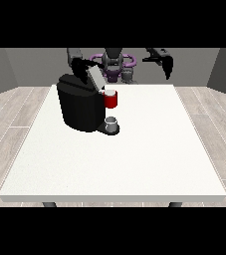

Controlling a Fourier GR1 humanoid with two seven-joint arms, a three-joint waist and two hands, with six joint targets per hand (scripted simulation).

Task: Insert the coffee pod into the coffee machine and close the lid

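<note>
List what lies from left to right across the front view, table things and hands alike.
Coffee machine → the hand at the view's left, at the machine's raised lid → grey cup on the machine's tray, below the red pod holder → the hand at the view's right, raised off the white table.

The coffee machine (79,107) has a matt black, plastic-looking body — its raised lid (95,76) is a paler, smooth grey. The cup (112,124) on its base looks like dull metal. The table (134,159) is matt white, finely speckled — the floor (15,112) resembles pale wood planks.
</note>
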